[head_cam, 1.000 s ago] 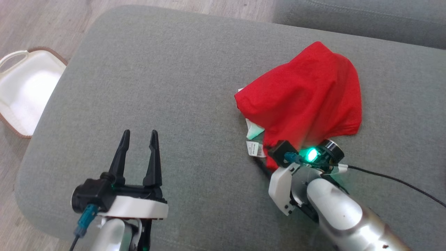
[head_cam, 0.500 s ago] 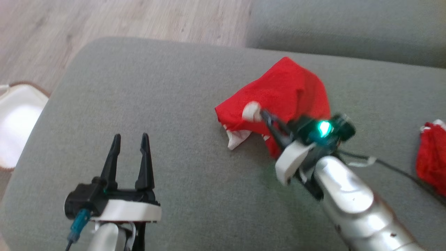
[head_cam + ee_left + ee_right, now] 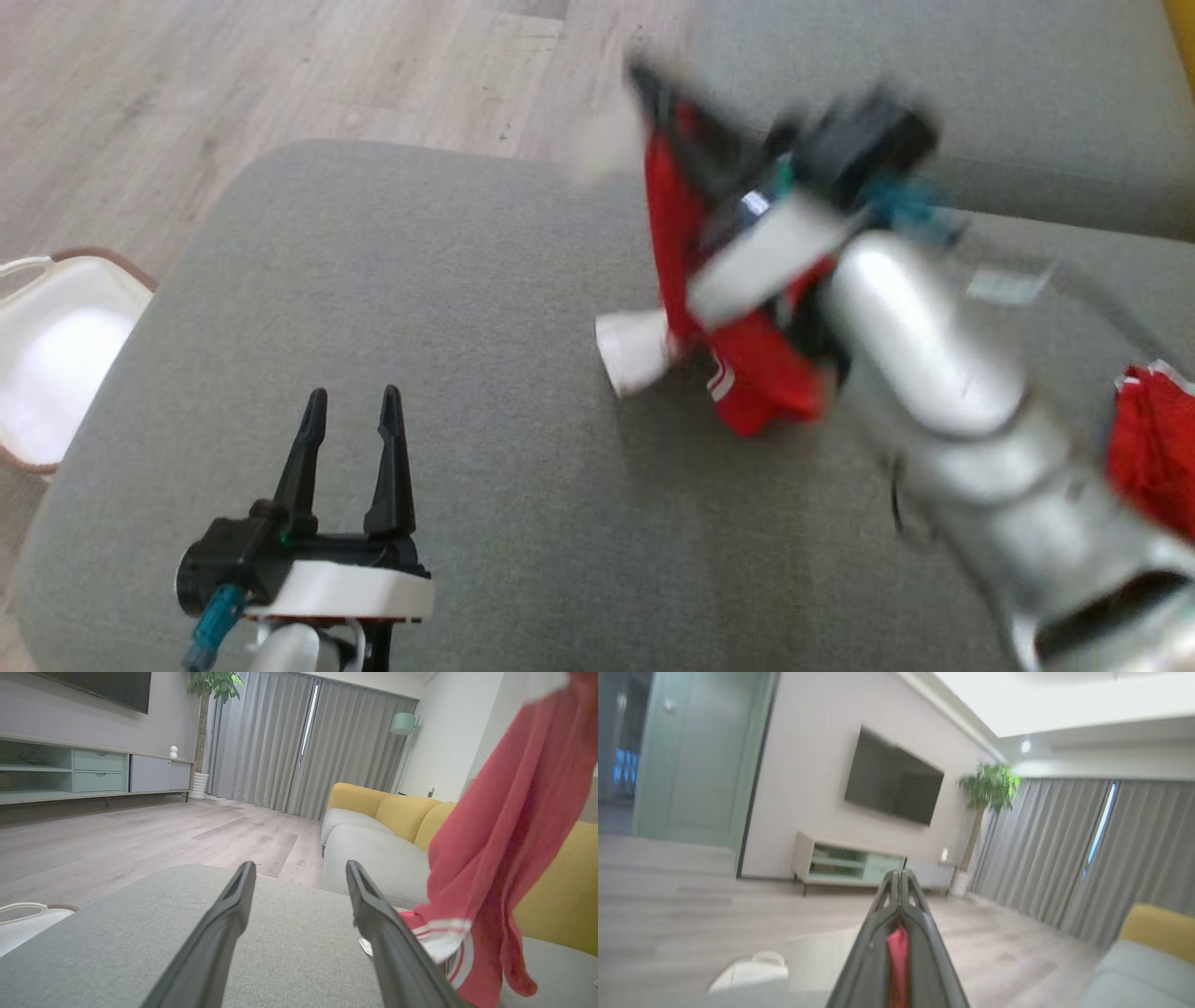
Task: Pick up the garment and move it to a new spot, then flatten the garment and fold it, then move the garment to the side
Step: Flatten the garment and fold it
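Right wrist view reveals right fingers (image 3: 868, 952) clamped on the red garment (image 3: 899, 952); left wrist view, left fingers (image 3: 219, 933) apart.

- This is a home living room: beyond the tips of the right gripper (image 3: 901, 873), a dark flat television (image 3: 894, 786) hangs on a pale wall above a low media cabinet (image 3: 840, 862).
- Right of those tips in that wrist view, a tall potted plant (image 3: 989, 784) stands beside full-length grey curtains (image 3: 1064, 858).
- Ahead of the left gripper (image 3: 300, 864) runs a pale wooden floor (image 3: 140, 830); to its right sits a sofa (image 3: 397, 812) with grey seats and yellow backs, a floor lamp (image 3: 404, 723) behind it.
- Under that gripper lies a grey upholstered cushion (image 3: 117, 952), with a white handled basket (image 3: 65, 336) on the floor to its left.
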### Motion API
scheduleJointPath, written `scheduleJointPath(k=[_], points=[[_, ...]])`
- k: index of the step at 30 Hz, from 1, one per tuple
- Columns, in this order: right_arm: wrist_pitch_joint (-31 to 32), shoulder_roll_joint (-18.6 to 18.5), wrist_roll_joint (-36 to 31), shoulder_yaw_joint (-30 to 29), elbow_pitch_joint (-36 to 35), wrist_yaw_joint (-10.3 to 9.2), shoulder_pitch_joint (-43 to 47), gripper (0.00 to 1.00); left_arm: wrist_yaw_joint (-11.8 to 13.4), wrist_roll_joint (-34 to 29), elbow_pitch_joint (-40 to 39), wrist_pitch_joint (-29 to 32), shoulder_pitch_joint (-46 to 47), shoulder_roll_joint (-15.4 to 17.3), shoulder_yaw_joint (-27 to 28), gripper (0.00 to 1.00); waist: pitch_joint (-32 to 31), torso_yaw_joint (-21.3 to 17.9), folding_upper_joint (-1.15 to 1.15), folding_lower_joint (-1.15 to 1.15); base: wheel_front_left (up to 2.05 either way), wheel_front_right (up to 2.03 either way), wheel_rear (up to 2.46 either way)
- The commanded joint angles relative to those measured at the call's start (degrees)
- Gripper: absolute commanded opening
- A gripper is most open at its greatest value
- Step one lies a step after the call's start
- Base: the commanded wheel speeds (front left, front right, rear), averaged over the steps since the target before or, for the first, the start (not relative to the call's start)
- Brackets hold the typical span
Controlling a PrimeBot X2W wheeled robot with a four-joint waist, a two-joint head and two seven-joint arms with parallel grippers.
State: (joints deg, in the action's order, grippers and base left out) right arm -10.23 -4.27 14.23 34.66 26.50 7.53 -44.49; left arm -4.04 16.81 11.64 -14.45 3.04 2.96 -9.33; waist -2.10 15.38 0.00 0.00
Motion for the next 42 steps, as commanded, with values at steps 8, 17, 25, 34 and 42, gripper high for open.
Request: scheduleJointPath(k=[8,17,25,34,42], points=[[-2.9,1.2,3.3,-14.5,0.6,-0.04,-15.9,0.00,0.3,0.2,-2.5,-0.5,1.0,-0.1,1.6,1.00,-0.1,0.7,0.00,0.00,0.00,0.00,0.00],[1.9,-10.9,-4.2,-25.9,16.7,-0.04,-10.0,0.00,0.4,1.0,-3.3,-0.5,1.8,-0.1,1.0,1.00,2.7,-0.4,0.00,0.00,0.00,0.00,0.00],[1.7,-13.3,-14.8,-32.1,28.8,-0.04,-6.8,1.00,0.3,1.8,-3.2,-0.5,3.7,-0.1,-0.2,1.00,5.5,-2.6,0.00,0.00,0.00,0.00,0.00],[-4.2,-3.7,-16.4,-28.5,20.8,-0.04,-5.1,1.00,-0.1,1.0,-4.2,-0.5,4.8,-0.1,0.9,1.00,5.0,-8.6,0.00,0.00,0.00,0.00,0.00],[-4.7,0.9,-12.5,-25.4,-4.3,-0.04,15.7,1.00,-0.5,0.7,-4.7,-0.5,3.9,-0.1,1.3,1.00,3.8,-14.1,0.00,0.00,0.00,0.00,0.00]])
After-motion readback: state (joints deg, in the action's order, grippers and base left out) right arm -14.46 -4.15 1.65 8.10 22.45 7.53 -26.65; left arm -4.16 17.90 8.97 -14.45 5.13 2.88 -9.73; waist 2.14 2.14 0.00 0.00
